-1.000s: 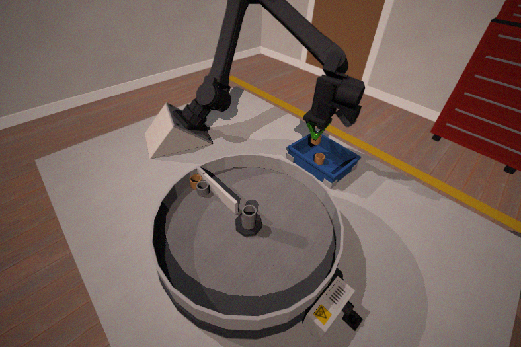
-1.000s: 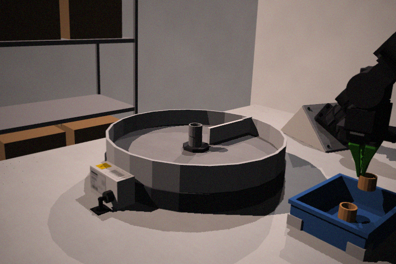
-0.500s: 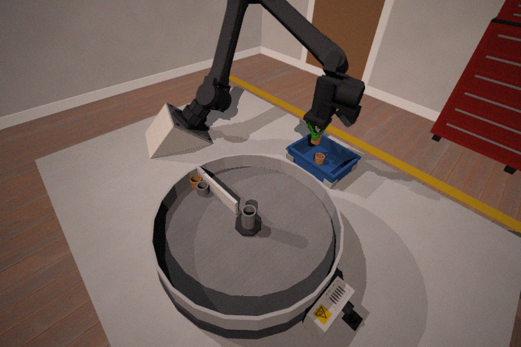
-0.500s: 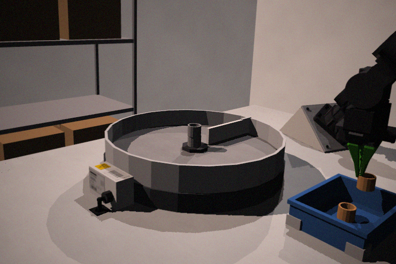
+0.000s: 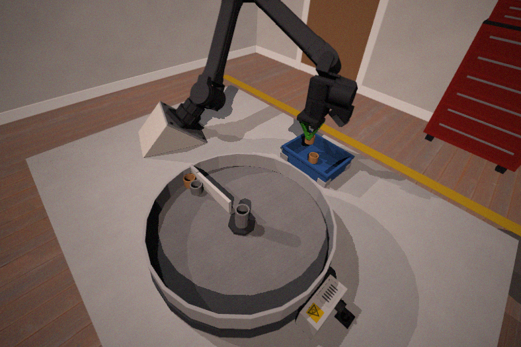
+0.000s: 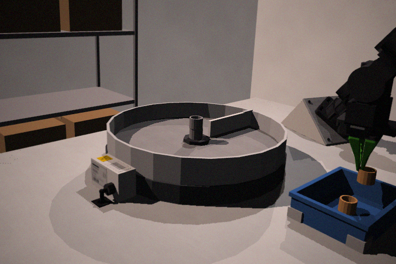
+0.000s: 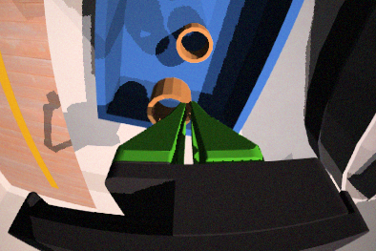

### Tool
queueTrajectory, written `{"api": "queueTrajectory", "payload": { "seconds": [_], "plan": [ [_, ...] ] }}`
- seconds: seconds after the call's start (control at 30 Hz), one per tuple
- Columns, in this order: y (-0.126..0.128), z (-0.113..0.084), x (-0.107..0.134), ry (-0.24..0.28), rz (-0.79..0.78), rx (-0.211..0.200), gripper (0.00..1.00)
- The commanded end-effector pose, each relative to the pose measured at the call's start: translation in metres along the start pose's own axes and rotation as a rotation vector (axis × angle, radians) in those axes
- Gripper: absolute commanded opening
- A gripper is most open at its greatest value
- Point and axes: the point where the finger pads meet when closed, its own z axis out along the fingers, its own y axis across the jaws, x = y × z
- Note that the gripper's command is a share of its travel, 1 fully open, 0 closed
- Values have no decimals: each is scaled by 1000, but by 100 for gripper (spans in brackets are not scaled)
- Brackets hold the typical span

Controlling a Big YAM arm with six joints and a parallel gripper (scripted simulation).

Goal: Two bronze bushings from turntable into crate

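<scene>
My gripper [image 5: 309, 137] [image 6: 360, 169] [image 7: 188, 108] has green fingers, shut on the wall of a bronze bushing [image 5: 310, 141] [image 6: 367, 177] [image 7: 171, 86]. It holds this bushing over one end of the blue crate [image 5: 299, 166] [image 6: 326, 220] [image 7: 135, 66], at about rim height. Another bronze bushing [image 5: 313, 158] [image 6: 347, 206] [image 7: 197, 59] stands upright inside the crate. On the round turntable [image 5: 252, 263] [image 6: 223, 171] a bronze bushing [image 5: 188, 183] and a grey bushing [image 5: 196, 190] stand side by side near the wall; both are hidden in the exterior view.
A pale barrier [image 5: 215, 193] [image 6: 230, 125] runs from the turntable's wall towards its grey centre post [image 5: 241, 219] [image 6: 195, 130]. The turntable has a high rim. A white box [image 5: 322, 303] [image 6: 124, 176] with labels sits outside it, with a small black device [image 5: 345, 316] [image 6: 108, 188] beside it.
</scene>
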Motion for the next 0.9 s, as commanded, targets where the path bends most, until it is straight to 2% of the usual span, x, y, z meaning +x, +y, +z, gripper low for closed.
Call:
{"api": "queueTrajectory", "payload": {
  "seconds": [0.0,0.87],
  "plan": [
    [3,1,7,-14,-7,0,0],
    [1,1,8,-14,0,1,0]
  ]
}}
